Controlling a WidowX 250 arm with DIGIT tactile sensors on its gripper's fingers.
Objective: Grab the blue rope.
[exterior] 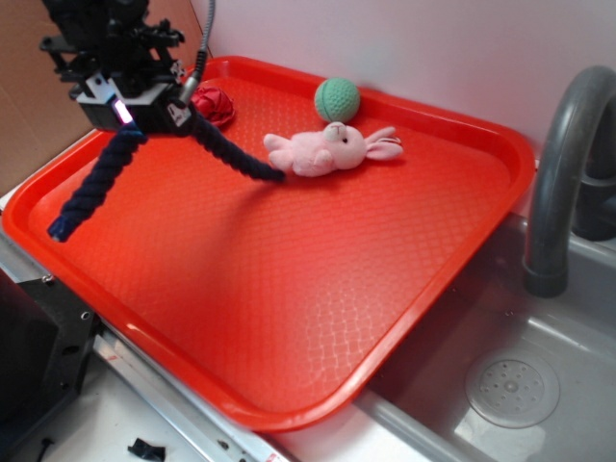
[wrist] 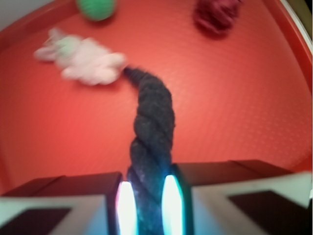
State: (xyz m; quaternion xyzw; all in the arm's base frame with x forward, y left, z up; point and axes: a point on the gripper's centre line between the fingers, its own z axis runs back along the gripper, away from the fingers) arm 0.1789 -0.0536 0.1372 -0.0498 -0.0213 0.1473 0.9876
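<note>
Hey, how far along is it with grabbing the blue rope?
Mostly done: the claw is shut on the rope near its middle, and both halves hang down from it. One end touches the tray beside the bunny; whether the other is clear of it is hard to tell. Left: at most lifting clear.

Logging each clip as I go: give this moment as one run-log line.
tool: shut on blue rope mid-length | rope: both ends drooping toward red tray | one end near pink bunny | grasp: made
</note>
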